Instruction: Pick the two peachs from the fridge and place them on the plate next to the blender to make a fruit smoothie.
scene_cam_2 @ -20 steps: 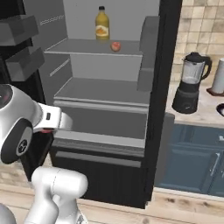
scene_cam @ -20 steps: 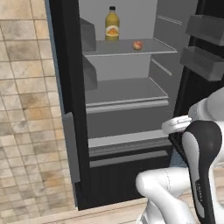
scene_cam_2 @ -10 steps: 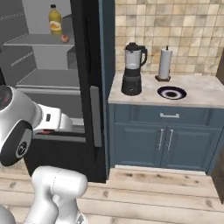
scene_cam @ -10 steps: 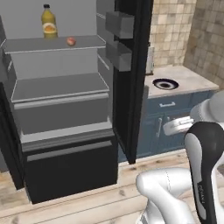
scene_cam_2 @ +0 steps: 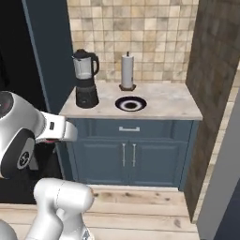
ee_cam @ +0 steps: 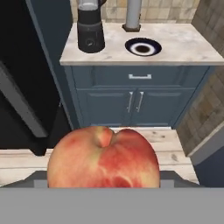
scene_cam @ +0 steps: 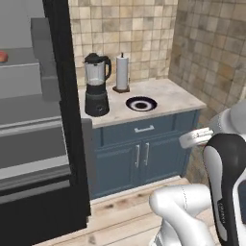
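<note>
A red-orange peach (ee_cam: 103,159) with yellowish patches sits large at the bottom of the hand view, my gripper (ee_cam: 103,179) shut on it and its fingertips hidden behind the fruit. Ahead on the counter lies the dark navy plate (ee_cam: 143,47) (scene_cam: 141,104) (scene_cam_2: 131,103), just right of the black blender (ee_cam: 90,26) (scene_cam: 96,85) (scene_cam_2: 86,79). The plate holds nothing. A second peach (scene_cam: 3,56) lies on a grey shelf of the open fridge (scene_cam: 60,96) at the far left.
A white paper towel roll (scene_cam: 123,72) (scene_cam_2: 127,70) stands behind the plate. Blue cabinet doors (scene_cam_2: 124,161) and a drawer are below the marble counter (scene_cam_2: 168,101). A tiled wall (scene_cam: 211,57) closes the right side. The floor is wood.
The whole picture has swung from the open fridge to the counter with blender and plate, so the base and its cameras have moved. Things on the counter stay put.
</note>
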Tool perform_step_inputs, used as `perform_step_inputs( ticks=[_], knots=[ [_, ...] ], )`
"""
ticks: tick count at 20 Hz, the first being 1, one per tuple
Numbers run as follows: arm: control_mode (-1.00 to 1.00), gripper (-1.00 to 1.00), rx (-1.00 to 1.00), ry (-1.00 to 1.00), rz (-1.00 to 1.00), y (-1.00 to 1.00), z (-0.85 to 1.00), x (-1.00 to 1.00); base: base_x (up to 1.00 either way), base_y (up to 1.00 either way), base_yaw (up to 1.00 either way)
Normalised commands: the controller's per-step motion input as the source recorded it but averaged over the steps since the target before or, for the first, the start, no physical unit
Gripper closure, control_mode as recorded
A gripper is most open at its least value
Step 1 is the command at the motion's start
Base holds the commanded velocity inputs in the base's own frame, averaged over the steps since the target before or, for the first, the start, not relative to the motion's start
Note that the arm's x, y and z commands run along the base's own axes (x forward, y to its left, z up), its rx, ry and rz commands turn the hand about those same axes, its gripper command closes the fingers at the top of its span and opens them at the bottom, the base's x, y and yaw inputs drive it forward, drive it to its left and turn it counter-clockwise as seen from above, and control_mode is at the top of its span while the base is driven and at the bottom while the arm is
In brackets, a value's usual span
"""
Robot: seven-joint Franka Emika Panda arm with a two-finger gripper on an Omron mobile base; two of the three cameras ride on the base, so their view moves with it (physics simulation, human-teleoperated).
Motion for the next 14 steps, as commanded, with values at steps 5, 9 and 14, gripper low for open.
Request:
perform_step_inputs(
  ticks=[5, 9, 14],
  knots=[
    [1.00, 1.00, 0.00, 0.00, 0.00, 0.00, 0.00, 0.00, 1.00, -0.80, 0.00],
    [1.00, 1.00, 0.00, 0.00, 0.00, 0.00, 0.00, 0.00, 1.00, -0.50, 0.00],
    [1.00, 1.00, 0.00, 0.00, 0.00, 0.00, 0.00, 0.00, 1.00, -0.18, 0.00]
  ],
)
